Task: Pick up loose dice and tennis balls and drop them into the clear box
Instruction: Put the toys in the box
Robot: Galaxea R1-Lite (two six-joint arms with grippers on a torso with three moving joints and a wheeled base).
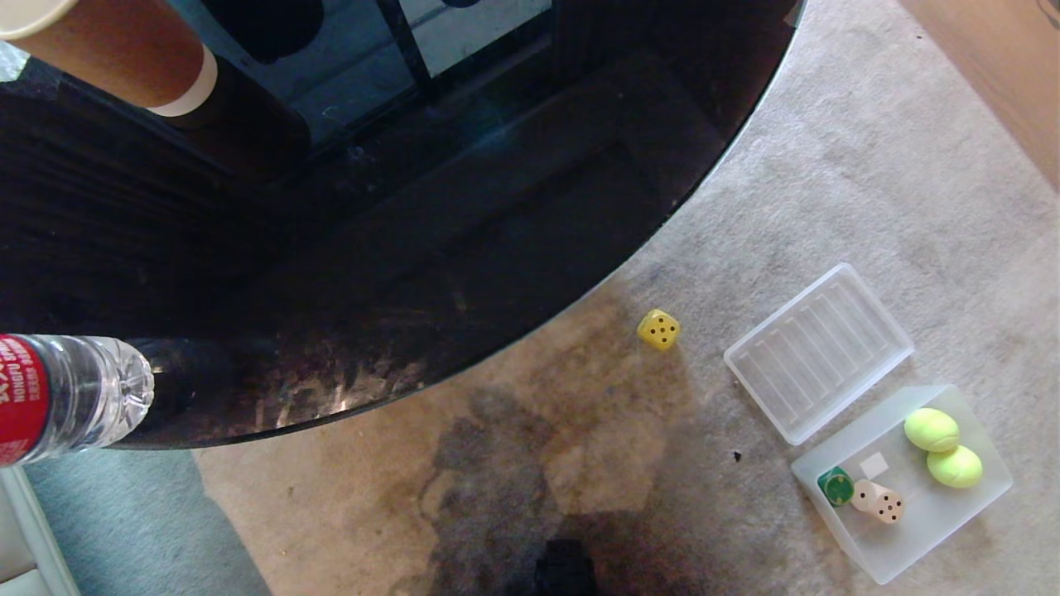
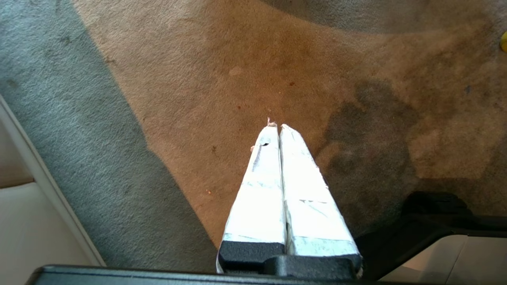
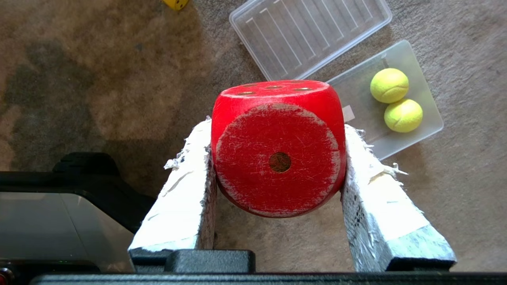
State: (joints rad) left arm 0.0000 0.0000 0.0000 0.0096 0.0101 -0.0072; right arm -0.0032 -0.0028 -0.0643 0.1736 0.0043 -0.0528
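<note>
Between our right gripper's (image 3: 279, 158) taped fingers (image 3: 186, 190) we clamp the red die (image 3: 277, 146), one-pip face toward the wrist, up off the carpet (image 1: 869, 165). Beyond it lies the clear box (image 1: 977, 505), holding two tennis balls (image 1: 932, 430), the green die (image 1: 835, 486) and the beige die (image 1: 879, 502), beside the ribbed lid (image 1: 818, 351). Our yellow die (image 1: 659, 329) sits loose near the lid. Our left gripper (image 2: 278, 126) hangs over bare carpet, fingers pressed together, empty.

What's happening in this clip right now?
The right hand is clamped on the red die, held above the carpet. The clear box already holds two tennis balls, the green die and the beige die. The yellow die lies loose near the lid. The left hand is shut and empty.
</note>
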